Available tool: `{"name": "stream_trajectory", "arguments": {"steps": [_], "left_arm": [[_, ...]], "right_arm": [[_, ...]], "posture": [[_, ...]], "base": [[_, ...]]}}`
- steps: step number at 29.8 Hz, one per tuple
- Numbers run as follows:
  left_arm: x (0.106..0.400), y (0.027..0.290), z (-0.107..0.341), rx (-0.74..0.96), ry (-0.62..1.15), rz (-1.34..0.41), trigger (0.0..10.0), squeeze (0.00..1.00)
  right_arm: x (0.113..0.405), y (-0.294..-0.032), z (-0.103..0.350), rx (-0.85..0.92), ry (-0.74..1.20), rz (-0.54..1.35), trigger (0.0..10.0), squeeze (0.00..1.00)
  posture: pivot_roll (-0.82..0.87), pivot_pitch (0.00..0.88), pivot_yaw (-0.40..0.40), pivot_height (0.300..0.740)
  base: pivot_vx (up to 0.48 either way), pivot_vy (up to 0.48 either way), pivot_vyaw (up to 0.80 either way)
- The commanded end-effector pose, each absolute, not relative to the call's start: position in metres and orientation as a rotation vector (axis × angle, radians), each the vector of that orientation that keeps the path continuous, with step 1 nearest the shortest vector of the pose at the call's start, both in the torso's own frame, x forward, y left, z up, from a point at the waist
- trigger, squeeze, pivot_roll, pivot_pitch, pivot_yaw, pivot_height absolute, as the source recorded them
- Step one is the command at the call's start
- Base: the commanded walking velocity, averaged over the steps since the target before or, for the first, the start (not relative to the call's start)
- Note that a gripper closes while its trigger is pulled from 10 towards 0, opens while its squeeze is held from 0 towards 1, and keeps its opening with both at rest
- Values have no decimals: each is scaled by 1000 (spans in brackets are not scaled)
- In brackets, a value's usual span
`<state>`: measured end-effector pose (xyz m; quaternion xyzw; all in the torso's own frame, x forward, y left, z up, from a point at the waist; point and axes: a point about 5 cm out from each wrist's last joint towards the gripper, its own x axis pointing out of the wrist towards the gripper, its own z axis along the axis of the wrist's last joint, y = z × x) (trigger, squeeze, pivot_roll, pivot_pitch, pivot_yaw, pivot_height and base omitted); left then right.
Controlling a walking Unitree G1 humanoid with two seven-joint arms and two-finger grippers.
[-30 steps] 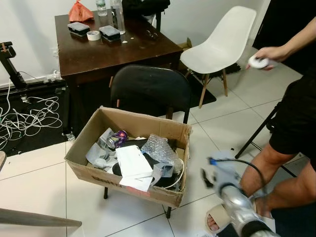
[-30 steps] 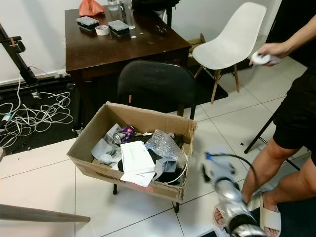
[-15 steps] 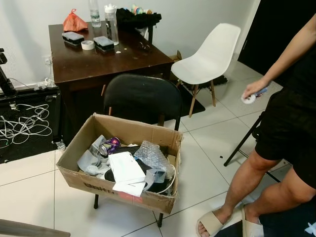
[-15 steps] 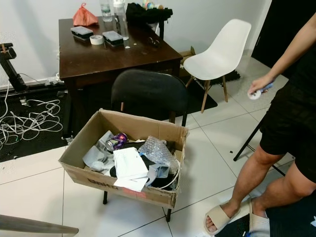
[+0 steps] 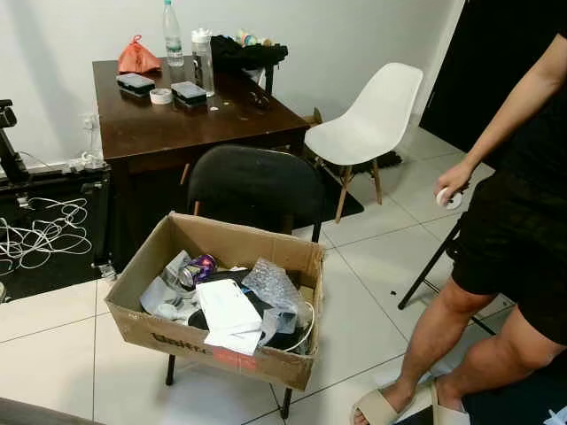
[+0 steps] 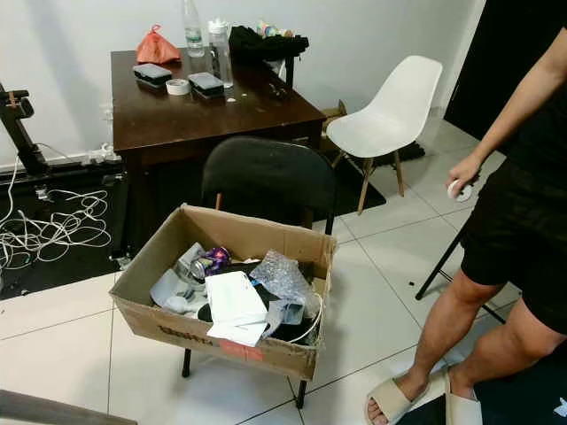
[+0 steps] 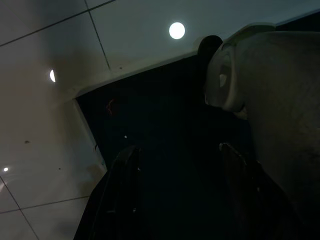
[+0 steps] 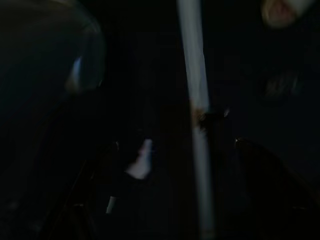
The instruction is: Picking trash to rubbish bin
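step: looks between pickups, left arm idle, right arm moving | bin: cardboard box [image 5: 221, 347] on the black chair [image 5: 257, 184], already holding a crushed can [image 5: 197, 266], bubble wrap [image 5: 273, 286] and papers [image 5: 227, 305] | left gripper [image 7: 182, 197]: fingers spread, empty | right gripper: too dark, cannot tell | person [image 5: 505, 266] just beside | next: likely find loose trash, reach for it

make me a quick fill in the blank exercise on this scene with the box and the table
1. The cardboard box of trash rests on the seat of a ____ chair.
2. The roll of tape lies on the dark ____.
3. The empty chair beside the table is ____ in colour.

Missing words: black; table; white
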<state>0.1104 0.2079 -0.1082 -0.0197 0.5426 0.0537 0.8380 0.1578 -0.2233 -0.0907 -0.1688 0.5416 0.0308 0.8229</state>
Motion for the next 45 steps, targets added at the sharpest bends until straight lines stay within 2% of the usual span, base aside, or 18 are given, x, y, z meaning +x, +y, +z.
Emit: {"name": "stream_trajectory", "arguments": {"steps": [1,8,19,27,35,40,41,45], "left_arm": [[104,205,-111,-39,1181,104,10000,0],[104,206,-111,-27,1188,93,10000,0],[103,207,-111,-8,1191,79,10000,0],[102,206,-111,-16,1194,87,10000,0],[101,205,-112,-18,1197,82,10000,0],[100,204,-112,-19,1199,79,10000,0],[100,204,-112,-19,1200,77,10000,0],[100,204,-112,-19,1201,75,10000,0]], "right_arm": [[149,-221,-95,-404,1196,110,10000,0],[144,-211,-99,-420,1212,157,10000,0],[135,-206,-103,-452,1244,196,10000,0],[159,-200,-95,-469,1200,220,10000,0],[163,-203,-92,-476,1191,223,10000,0],[145,-215,-97,-482,1222,217,10000,0],[133,-223,-100,-484,1245,212,10000,0],[125,-227,-101,-484,1259,209,10000,0]], "posture": [[-77,135,10,740],[-69,138,18,740],[-60,133,23,740],[-55,129,11,740],[-55,132,11,740],[-57,139,12,740],[-57,141,14,740],[-58,144,14,740]], "base": [[0,0,0],[0,0,0],[-265,0,0],[-283,0,0],[-284,0,0],[-284,0,0],[-285,0,0],[-285,0,0]]}}
